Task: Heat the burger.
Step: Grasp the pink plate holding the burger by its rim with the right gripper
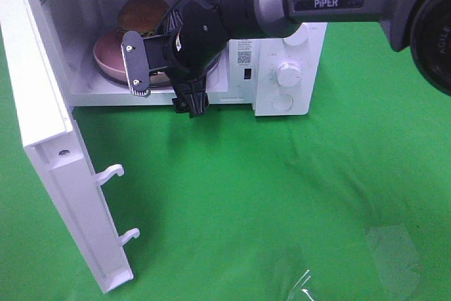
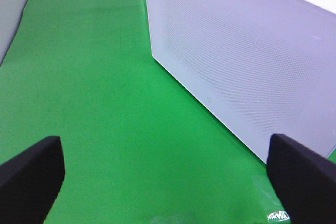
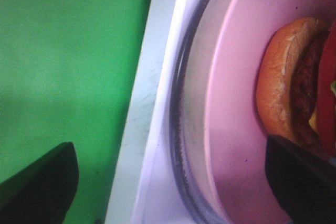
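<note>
Reading it as plate delivered, door not yet shut. The burger (image 1: 143, 13) sits on the pink plate (image 1: 106, 58), which rests on the glass turntable (image 3: 191, 103) inside the open microwave (image 1: 282, 100). Using the plate as a carrier makes sense, since nothing has to squeeze the bun.

The right end effector (image 3: 168, 156) is at the cavity mouth with its fingers apart. One is on the desk (image 1: 282, 202) side and the other over the plate next to the burger, so they straddle the near rim. I can't see a clamp on anything.

The door (image 1: 49, 146) is swung wide to the left, which gives the arm room to reach in.

The left end effector (image 2: 163, 145) is spread wide with nothing between its fingers. It's parked high over the desk beside a white perforated panel (image 2: 236, 51), either door or microwave wall, can't tell which. It looks to be kept clear of the right arm's reach.

My guess at next steps: back out without catching the rim, shut the door, turn the timer knob (image 1: 289, 73).
</note>
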Action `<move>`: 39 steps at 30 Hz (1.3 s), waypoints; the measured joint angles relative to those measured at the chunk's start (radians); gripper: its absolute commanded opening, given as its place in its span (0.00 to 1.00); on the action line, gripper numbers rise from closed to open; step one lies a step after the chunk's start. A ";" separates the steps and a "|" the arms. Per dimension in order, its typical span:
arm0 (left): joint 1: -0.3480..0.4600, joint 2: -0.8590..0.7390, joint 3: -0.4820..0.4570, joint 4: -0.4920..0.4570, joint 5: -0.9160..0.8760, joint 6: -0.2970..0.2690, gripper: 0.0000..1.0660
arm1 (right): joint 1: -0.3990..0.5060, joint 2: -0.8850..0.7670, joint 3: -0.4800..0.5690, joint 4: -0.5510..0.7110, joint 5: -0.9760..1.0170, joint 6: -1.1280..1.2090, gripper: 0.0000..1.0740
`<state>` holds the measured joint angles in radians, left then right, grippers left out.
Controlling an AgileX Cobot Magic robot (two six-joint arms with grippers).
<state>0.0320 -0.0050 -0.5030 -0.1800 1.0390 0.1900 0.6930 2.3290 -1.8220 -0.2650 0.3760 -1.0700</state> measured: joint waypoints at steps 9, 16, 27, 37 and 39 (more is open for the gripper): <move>0.000 0.000 0.000 0.005 0.000 0.000 0.97 | -0.006 0.055 -0.085 0.055 0.015 -0.007 0.79; 0.000 0.000 0.000 0.009 0.000 0.000 0.97 | -0.019 0.105 -0.111 0.198 0.019 -0.118 0.77; 0.000 0.000 0.000 0.010 0.000 0.000 0.97 | -0.027 0.114 -0.119 0.305 0.019 -0.217 0.56; 0.000 0.000 0.000 0.010 0.000 0.000 0.97 | -0.033 0.114 -0.128 0.313 0.022 -0.220 0.00; 0.000 0.000 0.000 0.010 0.000 0.000 0.97 | -0.033 0.114 -0.130 0.313 0.029 -0.224 0.00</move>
<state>0.0320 -0.0050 -0.5030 -0.1700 1.0390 0.1900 0.6600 2.4430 -1.9520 0.0480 0.4050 -1.2940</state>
